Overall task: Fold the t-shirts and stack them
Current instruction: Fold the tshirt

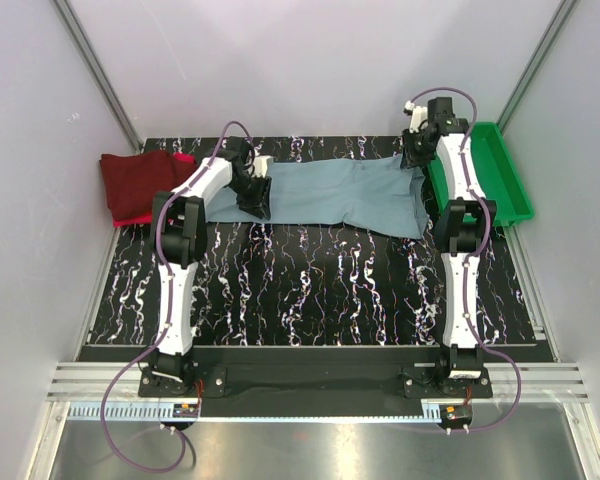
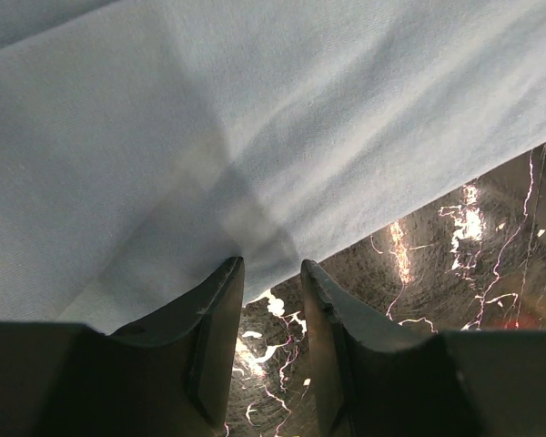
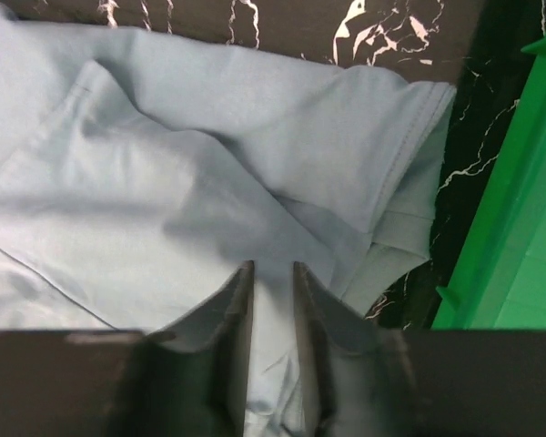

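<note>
1. two folded shirts sit at the upper left of the top view: the maroon shirt [image 1: 135,185], with the red shirt [image 1: 185,160] touching its right edge (the stack to build on, i judge).
2. the left gripper [image 1: 255,205] [image 2: 271,266] is at the left end of the grey-blue shirt [image 1: 340,190]. its jaws stand a narrow way apart, tips at the cloth's edge, with nothing visibly clamped between them.
3. that shirt lies as a long band across the upper middle of the table [image 1: 310,290], its long axis running left to right. a hemmed sleeve at its right end points toward the green tray [image 1: 500,175].
4. the right gripper [image 1: 417,150] [image 3: 268,269], at that right end, shows a slim gap over the cloth. whether any cloth is pinched i cannot tell.
5. the step in hand looks like folding this shirt. the next move calls for gripping an end firmly and carrying it over the other to shorten the band.
</note>
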You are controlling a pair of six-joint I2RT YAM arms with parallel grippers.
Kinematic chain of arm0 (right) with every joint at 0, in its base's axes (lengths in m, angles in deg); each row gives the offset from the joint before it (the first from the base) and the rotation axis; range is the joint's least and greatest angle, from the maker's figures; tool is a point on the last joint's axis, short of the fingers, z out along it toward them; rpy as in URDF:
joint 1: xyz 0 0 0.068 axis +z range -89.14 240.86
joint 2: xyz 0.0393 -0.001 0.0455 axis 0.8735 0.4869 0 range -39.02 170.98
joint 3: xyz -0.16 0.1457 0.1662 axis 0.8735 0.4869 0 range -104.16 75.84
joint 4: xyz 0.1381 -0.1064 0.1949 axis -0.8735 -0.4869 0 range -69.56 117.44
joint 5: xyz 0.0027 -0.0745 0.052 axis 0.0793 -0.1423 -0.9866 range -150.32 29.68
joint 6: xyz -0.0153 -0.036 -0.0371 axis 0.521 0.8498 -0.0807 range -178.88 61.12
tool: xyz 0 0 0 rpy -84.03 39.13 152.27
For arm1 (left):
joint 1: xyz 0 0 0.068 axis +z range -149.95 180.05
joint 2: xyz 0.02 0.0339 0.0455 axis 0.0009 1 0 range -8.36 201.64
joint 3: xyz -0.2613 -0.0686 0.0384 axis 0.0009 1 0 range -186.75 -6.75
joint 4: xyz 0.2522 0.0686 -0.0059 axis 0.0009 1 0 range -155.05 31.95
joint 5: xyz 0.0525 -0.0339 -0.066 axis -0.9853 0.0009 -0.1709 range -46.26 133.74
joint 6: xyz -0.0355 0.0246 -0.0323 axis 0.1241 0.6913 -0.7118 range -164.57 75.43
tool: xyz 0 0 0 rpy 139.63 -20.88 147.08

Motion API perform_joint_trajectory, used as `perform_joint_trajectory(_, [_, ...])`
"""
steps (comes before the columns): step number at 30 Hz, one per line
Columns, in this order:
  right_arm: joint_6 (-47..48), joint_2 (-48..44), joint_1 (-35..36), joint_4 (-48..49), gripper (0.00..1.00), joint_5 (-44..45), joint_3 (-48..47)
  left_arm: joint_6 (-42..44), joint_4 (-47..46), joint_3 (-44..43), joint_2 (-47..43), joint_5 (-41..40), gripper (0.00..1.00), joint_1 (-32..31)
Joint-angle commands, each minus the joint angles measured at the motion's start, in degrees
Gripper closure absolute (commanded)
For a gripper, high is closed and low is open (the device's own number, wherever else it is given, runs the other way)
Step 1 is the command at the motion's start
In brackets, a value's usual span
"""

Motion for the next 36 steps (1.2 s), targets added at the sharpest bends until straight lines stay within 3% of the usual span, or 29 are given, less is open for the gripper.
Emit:
perform_joint_trajectory(1, [1.09,0.53,0.51,1.75,0.67,4.50,-1.17,1.76,1.18,1.50,-1.80,-4.03,0.61,0.65])
perform_joint_trajectory(8, [0.92,-4.30,0.43,3.33,0.60,9.44,0.51,1.84,1.27,0.36,-1.88,-3.77,0.61,1.09])
perform_joint_trajectory(11, [0.39,-9.13,0.51,3.68,0.52,8.57,0.69,2.72,1.62,-0.70,-2.76,-4.38,0.61,1.36])
perform_joint_trajectory(13, [-1.45,-13.35,0.42,2.28,0.48,3.85,3.49,2.90,1.89,-1.49,-3.55,-4.04,0.61,1.44])
perform_joint_trajectory(15, [-5.21,-17.29,0.51,0.79,0.34,-1.87,9.08,3.34,2.15,-2.98,-5.31,-2.37,0.60,1.44])
perform_joint_trajectory(17, [-7.86,-20.28,2.43,-0.97,0.27,-9.53,13.58,3.34,1.80,-4.82,-7.67,-0.53,0.59,1.44])
perform_joint_trajectory(20, [-10.59,-21.79,3.24,-1.15,0.27,-13.84,20.54,3.86,1.45,-8.16,-9.44,-1.38,0.57,1.53])
perform_joint_trajectory(26, [-17.62,-15.05,4.29,-0.37,0.26,-21.49,20.29,6.23,0.66,-12.56,-5.42,-8.50,0.55,1.97])
perform_joint_trajectory(36, [-15.08,-9.06,4.91,-0.36,0.26,-19.22,19.67,8.44,-1.10,-16.08,2.86,-12.73,0.55,4.78])
